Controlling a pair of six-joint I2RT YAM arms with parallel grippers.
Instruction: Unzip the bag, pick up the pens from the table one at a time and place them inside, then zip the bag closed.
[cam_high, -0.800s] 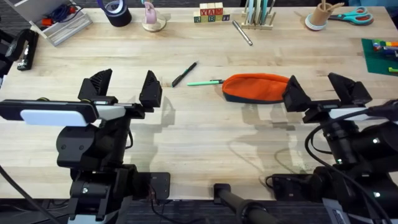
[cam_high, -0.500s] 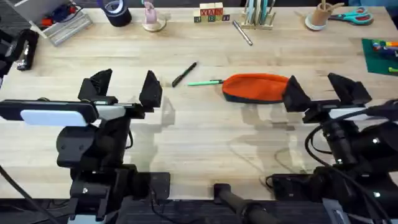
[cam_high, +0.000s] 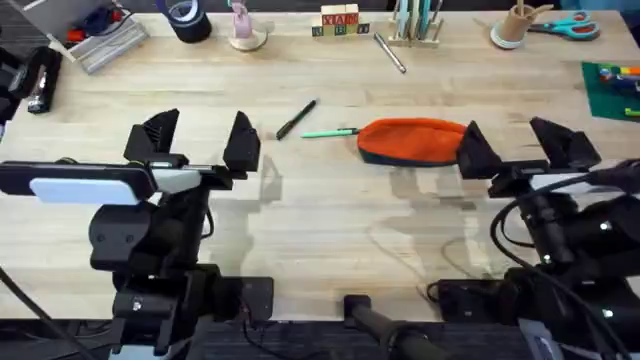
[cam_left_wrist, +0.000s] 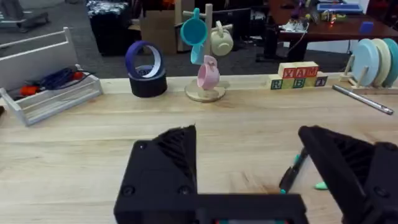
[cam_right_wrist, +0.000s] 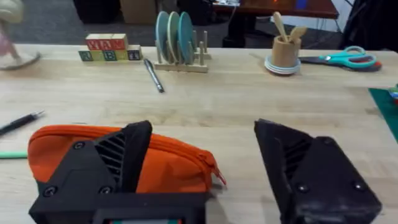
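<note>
Bag (cam_high: 412, 141) zipped shut on table (cam_high: 330, 215), pens (cam_high: 297, 119) lying beside it

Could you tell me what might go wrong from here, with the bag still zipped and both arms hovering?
1. The right tool hangs open at the bag's end; the soft pouch may slide when the zipper pull is tugged unless it is pinned.
2. The green pen lies against the bag, so a shifting bag could push it.
3. The silver pen lies far back by the plate rack, an awkward reach.
</note>
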